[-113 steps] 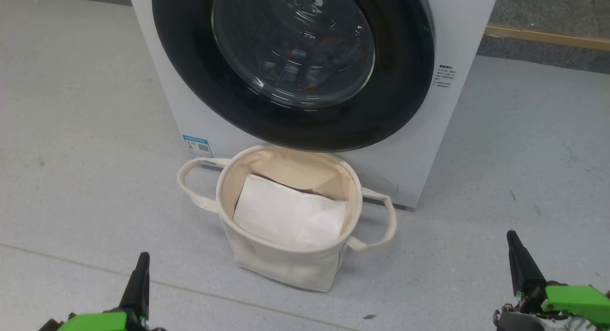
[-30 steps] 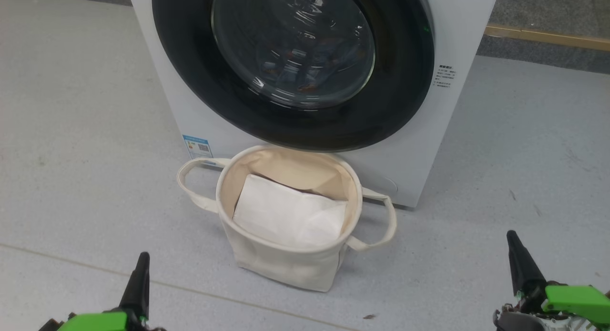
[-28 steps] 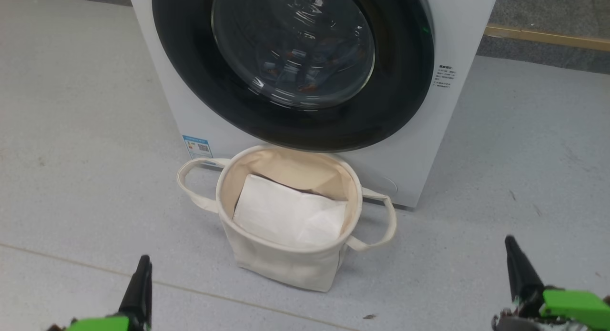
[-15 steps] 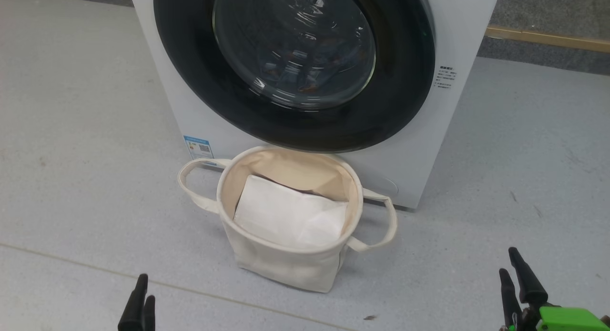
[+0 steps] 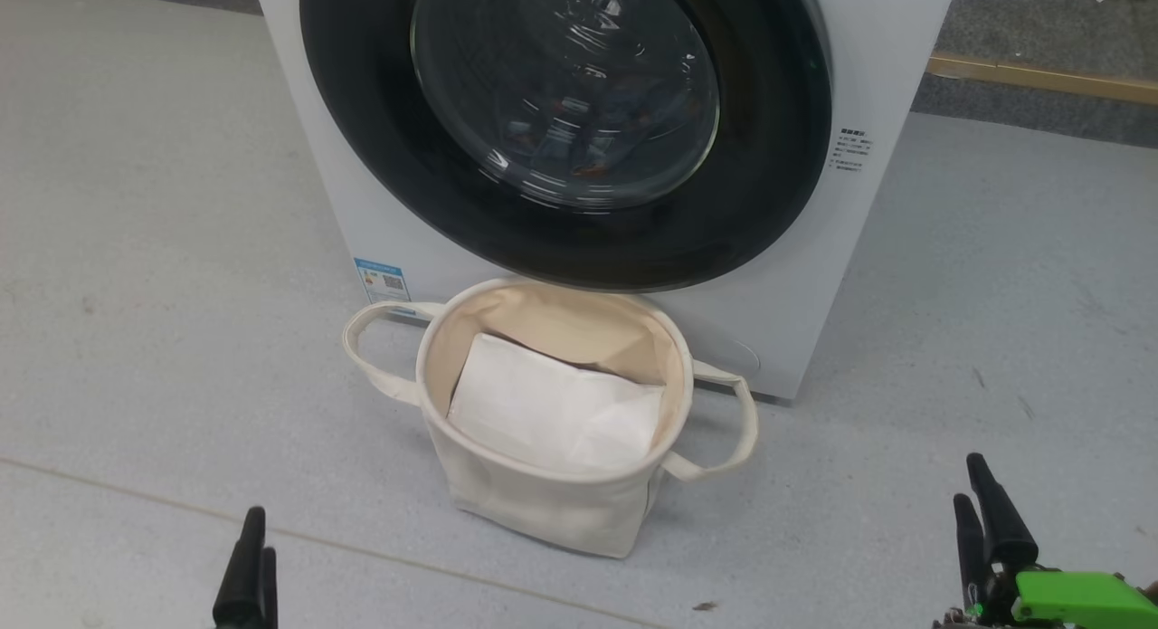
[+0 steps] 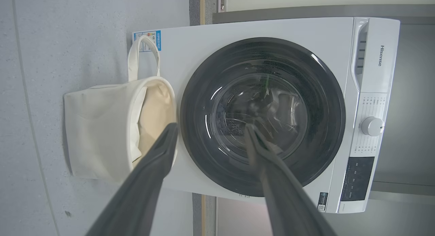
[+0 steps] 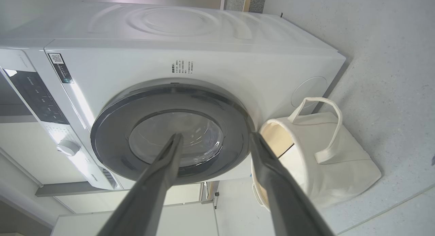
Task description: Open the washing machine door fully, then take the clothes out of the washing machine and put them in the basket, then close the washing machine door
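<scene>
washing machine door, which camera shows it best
The left wrist view: the washing machine door appears whole and face-on, shut, with its full black rim. The head view crops its top. The right wrist view shows it whole but at a slant.

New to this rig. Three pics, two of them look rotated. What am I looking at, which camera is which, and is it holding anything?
It is a wheeled robot with two arms, and each arm ends in a two-fingered pincer. The upright picture comes from its head camera, looking forward and down. There the left pincer is at the lower left and the right pincer at the lower right. The two sideways pictures come from cameras on the wrists. Each looks along its own pincer's dark fingers, so the room looks turned.

On the grey floor stands a white washing machine. Its round black-rimmed door looks shut, and what is inside is too dim to tell. In front stands a cream basket with a white sheet in it. Both pincers are open and hold nothing.
</scene>
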{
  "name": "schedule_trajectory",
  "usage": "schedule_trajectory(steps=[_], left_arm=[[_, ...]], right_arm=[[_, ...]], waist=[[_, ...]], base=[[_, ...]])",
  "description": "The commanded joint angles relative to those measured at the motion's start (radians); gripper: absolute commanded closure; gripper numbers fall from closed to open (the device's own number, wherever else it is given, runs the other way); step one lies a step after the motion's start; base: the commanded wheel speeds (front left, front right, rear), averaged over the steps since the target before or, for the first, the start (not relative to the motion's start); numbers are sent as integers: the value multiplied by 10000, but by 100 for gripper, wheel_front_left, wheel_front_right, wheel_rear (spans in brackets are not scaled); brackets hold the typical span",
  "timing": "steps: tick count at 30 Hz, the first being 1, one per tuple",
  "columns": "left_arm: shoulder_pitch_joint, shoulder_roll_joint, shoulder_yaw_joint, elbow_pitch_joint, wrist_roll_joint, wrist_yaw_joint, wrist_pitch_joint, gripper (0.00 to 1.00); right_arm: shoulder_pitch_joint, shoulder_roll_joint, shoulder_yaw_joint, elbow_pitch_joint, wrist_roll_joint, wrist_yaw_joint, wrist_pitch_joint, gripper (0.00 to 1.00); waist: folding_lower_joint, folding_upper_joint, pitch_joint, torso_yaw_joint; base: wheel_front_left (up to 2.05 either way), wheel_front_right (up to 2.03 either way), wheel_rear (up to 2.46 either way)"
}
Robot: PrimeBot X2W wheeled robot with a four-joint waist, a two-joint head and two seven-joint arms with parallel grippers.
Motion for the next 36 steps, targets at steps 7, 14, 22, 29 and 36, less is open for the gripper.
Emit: schedule_trajectory(steps=[7, 14, 22, 29, 36], left_arm=[[-561, 75, 322, -738, 860, -21, -276, 0], [-734, 85, 322, -1379, 2355, -25, -481, 0], [-941, 207, -7, -2283, 4440, -30, -743, 0], [-1038, 763, -820, -2726, 6701, 32, -948, 0], [-1195, 1151, -1599, -2848, 7930, 251, -1153, 0]], right_arm=[[-605, -66, 42, -649, -657, 2, -274, 0], [-854, -72, 267, -983, -1699, 2, -478, 0], [-1299, -80, 634, -1374, -4314, 2, -680, 0], [-1616, -87, 1086, -1528, -6123, 2, -703, 0], [-1788, -105, 1552, -1597, -7506, 2, -958, 0]], waist=[[-1, 0, 0, 41], [-1, 0, -5, 64], [-1, 0, -23, 84], [-1, 0, -6, 107], [-1, 0, 23, 179]], base=[[0, 0, 0], [0, 0, 0], [0, 0, 0], [0, 0, 0], [0, 0, 0]])
